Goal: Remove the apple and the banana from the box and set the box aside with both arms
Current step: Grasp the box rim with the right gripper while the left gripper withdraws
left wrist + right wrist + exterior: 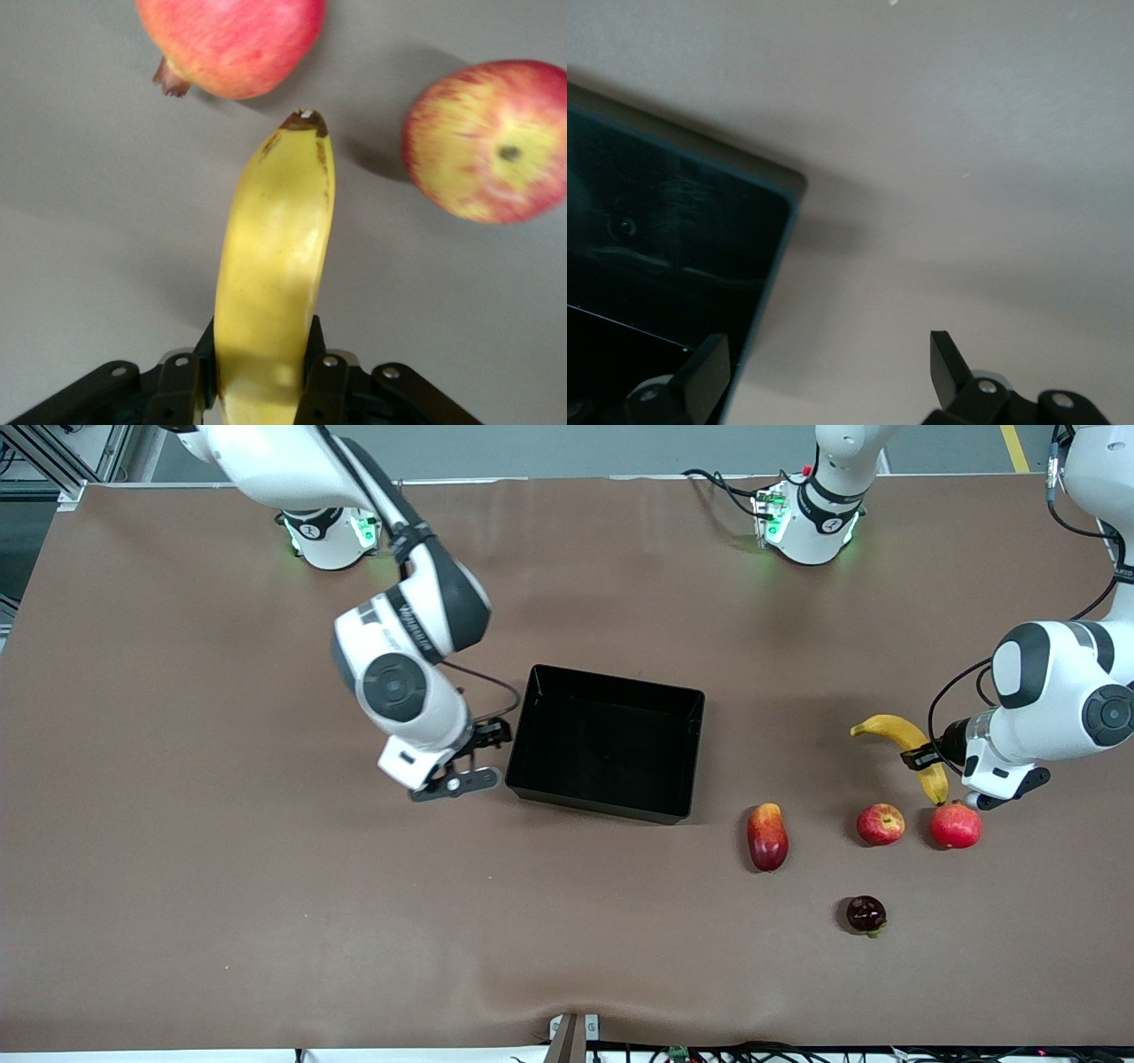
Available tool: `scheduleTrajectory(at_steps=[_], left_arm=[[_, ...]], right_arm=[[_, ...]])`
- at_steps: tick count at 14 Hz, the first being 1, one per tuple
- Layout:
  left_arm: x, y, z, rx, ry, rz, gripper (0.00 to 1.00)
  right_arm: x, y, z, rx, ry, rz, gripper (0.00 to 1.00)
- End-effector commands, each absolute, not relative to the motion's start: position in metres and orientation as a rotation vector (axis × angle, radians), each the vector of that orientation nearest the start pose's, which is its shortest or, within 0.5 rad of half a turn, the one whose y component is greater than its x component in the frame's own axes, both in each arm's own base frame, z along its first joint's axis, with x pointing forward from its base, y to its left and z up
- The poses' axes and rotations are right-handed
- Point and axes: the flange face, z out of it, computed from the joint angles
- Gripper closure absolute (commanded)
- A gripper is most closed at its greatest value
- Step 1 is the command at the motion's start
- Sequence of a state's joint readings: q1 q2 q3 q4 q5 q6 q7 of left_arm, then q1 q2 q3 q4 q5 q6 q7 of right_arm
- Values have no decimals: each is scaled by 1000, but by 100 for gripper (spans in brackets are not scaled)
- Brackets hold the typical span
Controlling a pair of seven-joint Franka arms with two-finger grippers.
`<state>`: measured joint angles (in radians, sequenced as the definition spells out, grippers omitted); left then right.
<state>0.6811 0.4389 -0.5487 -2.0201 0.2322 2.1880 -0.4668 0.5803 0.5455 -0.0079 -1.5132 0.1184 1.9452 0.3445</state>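
A dark maroon fruit (866, 914) is lying nearest the camera on the desk (266, 912). The left end effector (930, 760) is clenching the banana (912, 749), whose tip is pointing between the apple (881, 824) and pomegranate (956, 825). The right end effector (469, 757) is standing released, raised beside the black box (608, 741) wall.

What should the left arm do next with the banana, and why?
Probably lower and release it. The left gripper is shut on the banana outside the empty box, near the apple. The right gripper waits open beside the box.
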Motion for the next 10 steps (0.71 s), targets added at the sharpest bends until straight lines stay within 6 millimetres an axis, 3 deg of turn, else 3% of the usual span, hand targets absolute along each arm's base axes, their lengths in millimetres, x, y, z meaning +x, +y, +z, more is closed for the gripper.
scheduleTrajectory(at_steps=[1, 4, 6, 7, 8, 9, 10], left_arm=[[570, 101, 219, -3068, -853, 319, 100], [569, 101, 205, -3077, -861, 341, 100], [569, 100, 187, -3079, -812, 356, 98], [570, 101, 186, -3078, -796, 345, 81], [573, 100, 188, -3079, -790, 335, 36], [574, 100, 190, -3079, -784, 327, 0], [577, 100, 197, -3079, -780, 306, 0]], right_arm=[[560, 395, 308, -3088, -157, 225, 0], [542, 405, 286, -3102, -43, 228, 0], [524, 429, 267, -3116, 4, 233, 0], [521, 436, 262, -3112, 33, 213, 0], [517, 437, 253, -3115, 37, 214, 0], [515, 435, 248, -3117, 39, 215, 0], [515, 433, 245, -3119, 44, 218, 11]])
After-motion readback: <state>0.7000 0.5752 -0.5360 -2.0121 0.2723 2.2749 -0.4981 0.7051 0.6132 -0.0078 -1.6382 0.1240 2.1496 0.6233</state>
